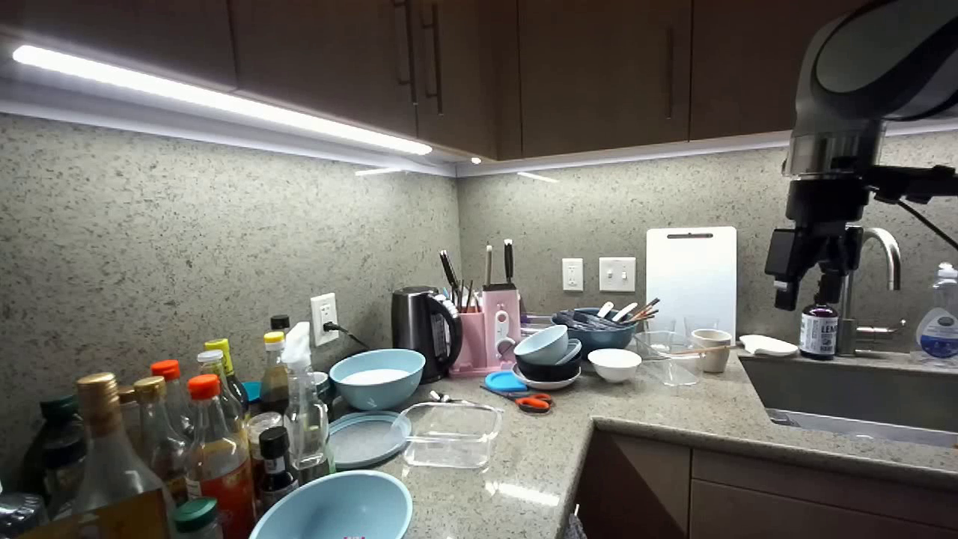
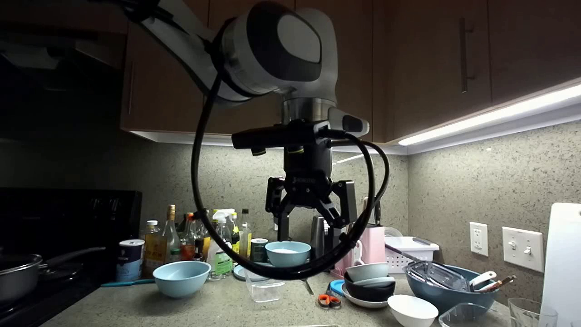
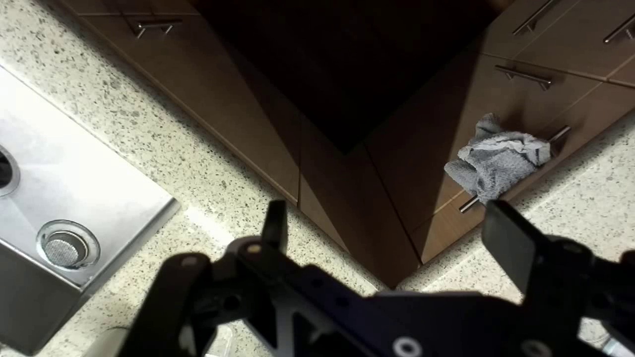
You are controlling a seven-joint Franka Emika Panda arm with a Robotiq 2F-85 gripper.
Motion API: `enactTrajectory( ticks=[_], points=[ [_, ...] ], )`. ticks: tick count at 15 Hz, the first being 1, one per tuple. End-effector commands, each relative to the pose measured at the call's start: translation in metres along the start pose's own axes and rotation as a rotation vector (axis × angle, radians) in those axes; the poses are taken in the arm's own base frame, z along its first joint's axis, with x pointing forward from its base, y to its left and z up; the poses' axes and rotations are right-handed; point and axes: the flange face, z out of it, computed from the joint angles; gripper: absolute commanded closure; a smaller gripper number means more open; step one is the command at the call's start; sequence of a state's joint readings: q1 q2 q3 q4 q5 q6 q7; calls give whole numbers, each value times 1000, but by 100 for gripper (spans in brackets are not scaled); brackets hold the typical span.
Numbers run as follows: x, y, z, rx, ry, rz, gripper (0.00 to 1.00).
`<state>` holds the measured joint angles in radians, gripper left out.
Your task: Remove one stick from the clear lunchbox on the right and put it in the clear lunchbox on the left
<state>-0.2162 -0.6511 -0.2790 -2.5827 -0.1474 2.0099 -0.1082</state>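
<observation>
Since the jaws are spread wide with nothing between them, well above the table (image 1: 535, 449) at the right of an exterior view, the step in hand is judged to be the approach. The stick (image 1: 696, 350) is seen right of centre there, lying slantwise, its left end over the right box (image 1: 673, 370) and its right end in front of the cup (image 1: 715, 361); whether rim or cup is touched cannot be told. As it cannot be made out in the wrist view, the descent is best guided from outside. The jaws should be turned so as to close across the stick's length, and their tips kept off the cup and the box's clear wall, which may be easily nudged. A straight lift should be made before the left box (image 1: 451, 436), below the centre of the frame, is approached.
</observation>
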Motion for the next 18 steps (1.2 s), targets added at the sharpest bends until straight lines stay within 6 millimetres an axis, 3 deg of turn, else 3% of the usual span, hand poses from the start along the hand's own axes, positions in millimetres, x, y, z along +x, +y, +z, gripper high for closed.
enactTrajectory(
  ticks=[1, 4, 5, 13, 14, 15, 18],
  points=[
    [0, 0, -1, 0, -1, 0, 0],
    [0, 0, -1, 0, -1, 0, 0],
    [1, 9, 0, 6, 0, -28, 0],
    [34, 119, 14, 27, 94, 90, 0],
    [38, 124, 15, 28, 101, 102, 0],
    [23, 113, 11, 24, 89, 109, 0],
    [34, 122, 15, 17, 82, 118, 0]
  ],
)
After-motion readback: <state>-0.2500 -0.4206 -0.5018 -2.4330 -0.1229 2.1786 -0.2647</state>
